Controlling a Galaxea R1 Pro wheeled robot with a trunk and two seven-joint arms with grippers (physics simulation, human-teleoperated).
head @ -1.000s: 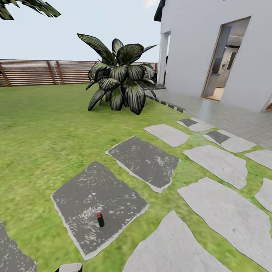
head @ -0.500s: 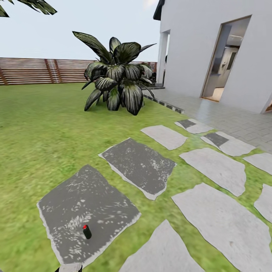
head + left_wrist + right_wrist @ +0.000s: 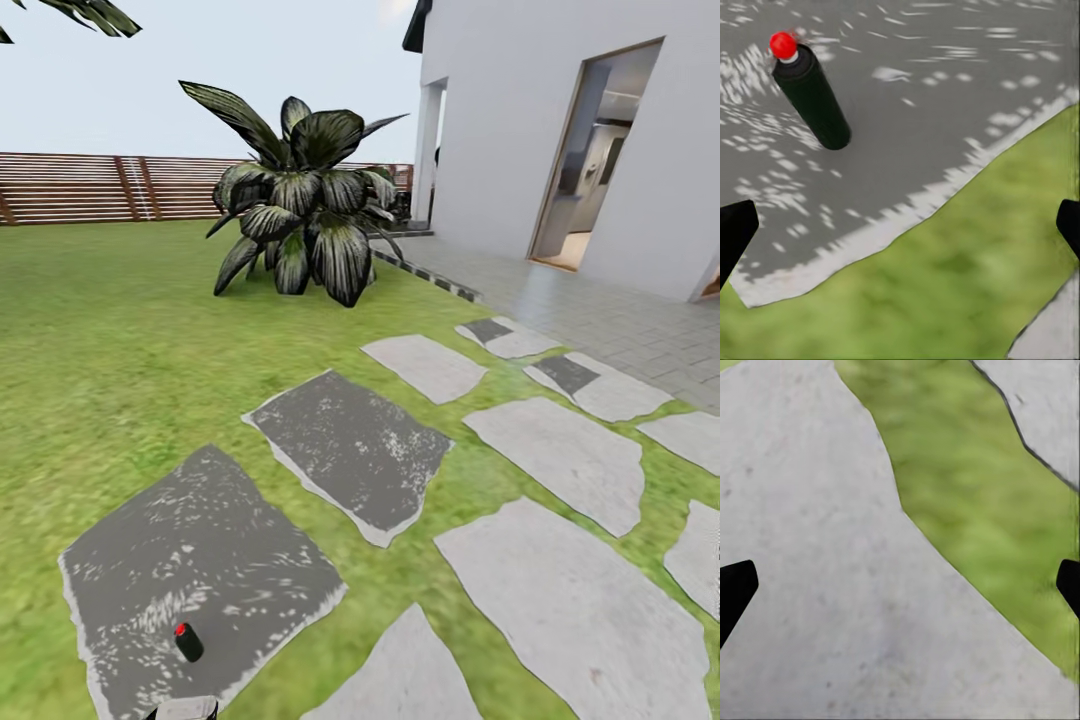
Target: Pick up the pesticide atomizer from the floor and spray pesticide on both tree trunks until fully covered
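Red-capped, the atomizer stands upright on a dark slab, at about 7 o'clock in the head view. The left gripper, spread wide and empty, is nearer; the bottle lies beyond its fingertips. The right gripper hangs equally wide and empty.

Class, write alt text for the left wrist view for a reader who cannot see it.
A small dark pesticide atomizer with a red round top stands on a dark grey stone slab speckled white. The slab's pale edge meets blurry green grass, and the open left gripper shows black fingertips at both sides.
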